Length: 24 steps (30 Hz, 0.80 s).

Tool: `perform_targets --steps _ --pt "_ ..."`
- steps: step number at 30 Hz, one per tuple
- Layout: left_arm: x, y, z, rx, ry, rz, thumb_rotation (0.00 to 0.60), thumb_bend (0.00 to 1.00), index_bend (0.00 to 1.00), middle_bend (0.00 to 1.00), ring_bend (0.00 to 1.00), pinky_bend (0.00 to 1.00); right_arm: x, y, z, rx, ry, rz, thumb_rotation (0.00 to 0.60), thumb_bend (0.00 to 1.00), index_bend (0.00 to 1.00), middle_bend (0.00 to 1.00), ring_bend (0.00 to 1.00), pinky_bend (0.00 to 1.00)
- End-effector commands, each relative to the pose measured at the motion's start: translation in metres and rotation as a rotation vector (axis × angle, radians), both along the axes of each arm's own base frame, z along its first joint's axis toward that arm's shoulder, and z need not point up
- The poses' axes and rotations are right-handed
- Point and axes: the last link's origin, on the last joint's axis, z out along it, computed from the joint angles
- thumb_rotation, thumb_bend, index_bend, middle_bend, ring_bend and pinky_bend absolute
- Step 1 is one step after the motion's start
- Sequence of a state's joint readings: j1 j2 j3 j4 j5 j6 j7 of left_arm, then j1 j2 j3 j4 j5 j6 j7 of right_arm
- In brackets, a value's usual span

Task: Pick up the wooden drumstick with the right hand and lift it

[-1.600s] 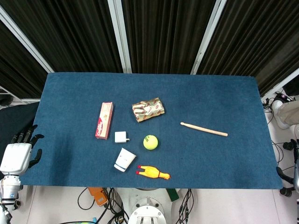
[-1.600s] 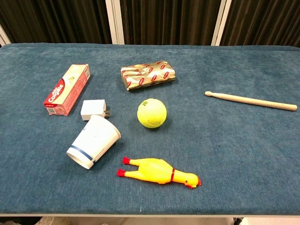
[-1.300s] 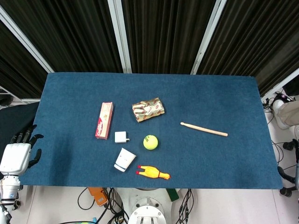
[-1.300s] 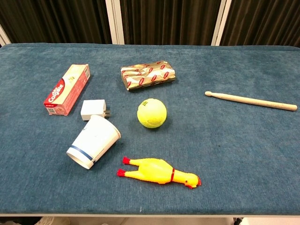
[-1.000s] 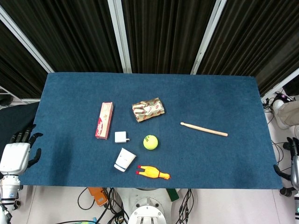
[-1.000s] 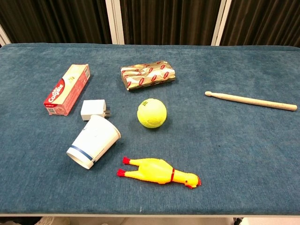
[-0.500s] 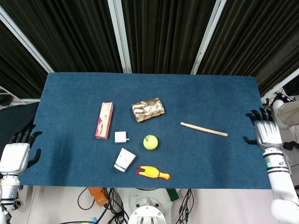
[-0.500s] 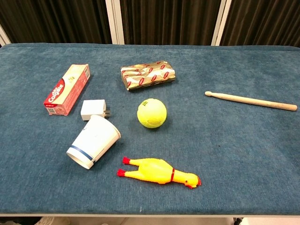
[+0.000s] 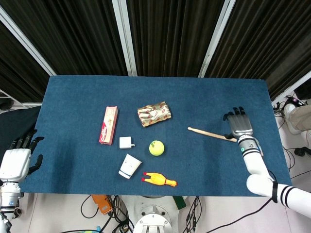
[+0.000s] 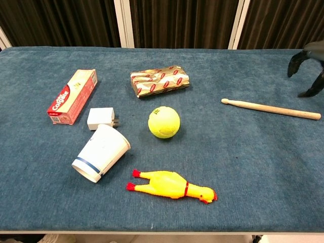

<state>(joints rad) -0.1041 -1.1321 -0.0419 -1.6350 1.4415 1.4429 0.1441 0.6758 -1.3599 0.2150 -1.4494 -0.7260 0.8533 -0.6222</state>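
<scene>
Right hand (image 9: 241, 127) hovers over the wooden drumstick (image 9: 210, 134) butt end, fingers spread, gripping nothing; left hand (image 9: 14, 162) also open.

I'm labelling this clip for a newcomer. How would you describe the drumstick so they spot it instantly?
On the blue table, look right, away from the cluster around the tennis ball. The drumstick lies alone under the right hand: the only long, thin, pale wooden rod.
</scene>
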Motion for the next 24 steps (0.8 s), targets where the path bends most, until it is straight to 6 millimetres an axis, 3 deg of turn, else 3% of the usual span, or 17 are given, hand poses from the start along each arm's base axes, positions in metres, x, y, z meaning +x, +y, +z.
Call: perform_targets --steps 1,11,16,24 --pt "0.0 0.0 0.0 -0.001 0.0 -0.001 0.6 0.42 0.21 0.08 0.1 0.15 0.001 0.001 -0.009 0.029 0.012 -0.002 0.6 0.33 0.43 0.34 0.14 0.0" --pt "0.0 0.0 0.0 -0.003 0.0 0.002 0.6 0.42 0.21 0.08 0.1 0.15 0.007 0.001 -0.021 0.046 0.003 0.008 0.6 0.37 0.45 0.38 0.18 0.0" --pt "0.0 0.0 0.0 -0.003 0.002 0.002 0.6 0.42 0.21 0.08 0.1 0.15 0.006 0.001 -0.026 0.053 0.01 0.012 0.6 0.37 0.37 0.44 0.21 0.0" --pt "0.0 0.0 0.0 -0.006 0.004 0.002 0.6 0.42 0.21 0.08 0.1 0.15 0.01 0.002 -0.033 0.065 0.007 0.026 0.6 0.37 0.42 0.47 0.23 0.0"
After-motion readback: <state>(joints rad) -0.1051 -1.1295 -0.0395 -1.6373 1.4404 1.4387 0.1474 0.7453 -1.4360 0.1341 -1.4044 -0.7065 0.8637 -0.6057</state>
